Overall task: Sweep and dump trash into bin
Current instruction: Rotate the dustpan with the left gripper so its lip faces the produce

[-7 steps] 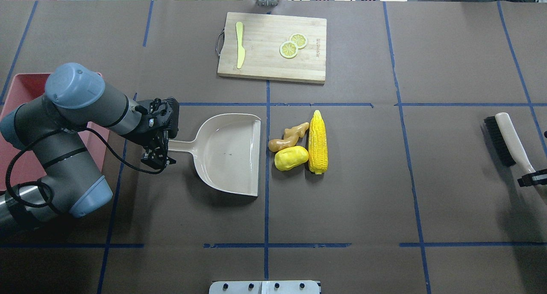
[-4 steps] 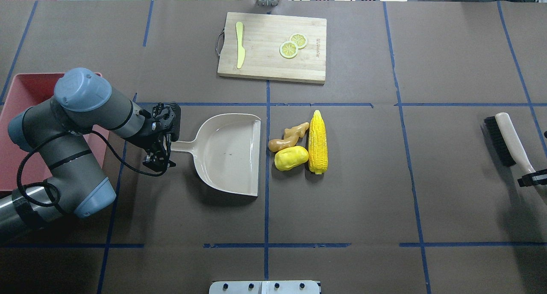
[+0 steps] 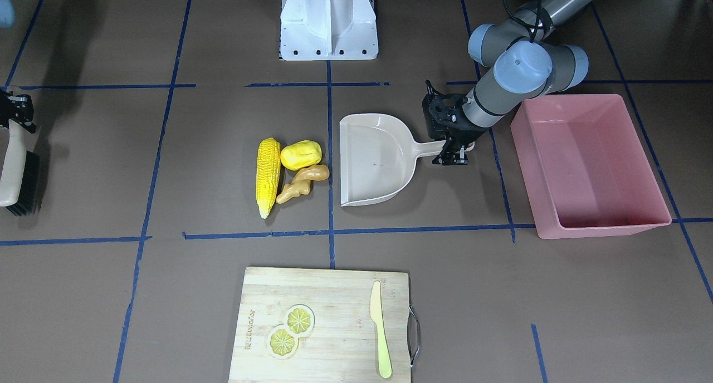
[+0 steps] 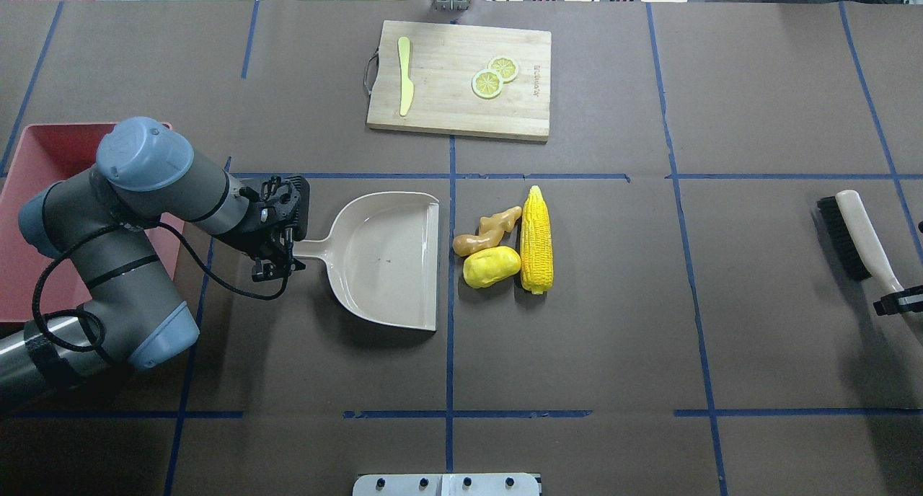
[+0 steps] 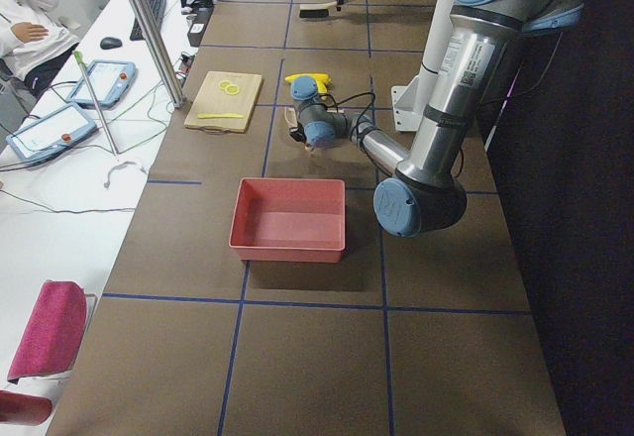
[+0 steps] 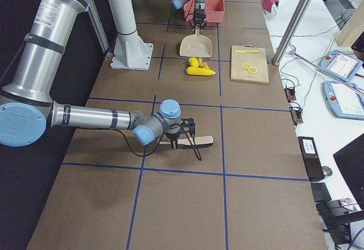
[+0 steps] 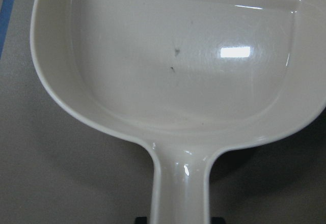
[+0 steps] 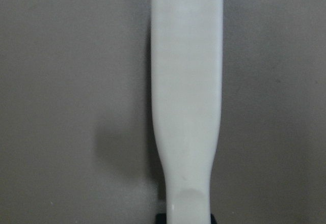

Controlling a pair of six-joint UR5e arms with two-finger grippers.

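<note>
L gripper is at the end of the dustpan handle, one finger on each side. Wrist cam shows dark finger tips on both sides of the handle, still closing, so it's not clamped on yet. The pan lies flat on the table, open mouth toward the trash, handle pointing back toward the bin.

All 3 trash pcs lie on the table just past the pan's mouth, not touching it, w/ a blue tape line between. The corn is farthest from the pan, lengthwise parallel to the pan's lip. The potato is up against the corn's side, at the end nearer the robot. The ginger is on the potato's far side, touching it, tip just beside the corn.

The bin is on the robot's L, behind the L arm, whose elbow overlaps it in the overhead view. It's well apart from the trash.

R gripper is out at the R edge of the table, closed on the brush handle, w/ finger tips snug on both sides in its wrist cam. The bristles face the trash side, well apart from it. Can't tell if the brush touches the table.

The cutting board is on the far side, w/ the knife and 2 overlapping lemon slices on it.
</note>
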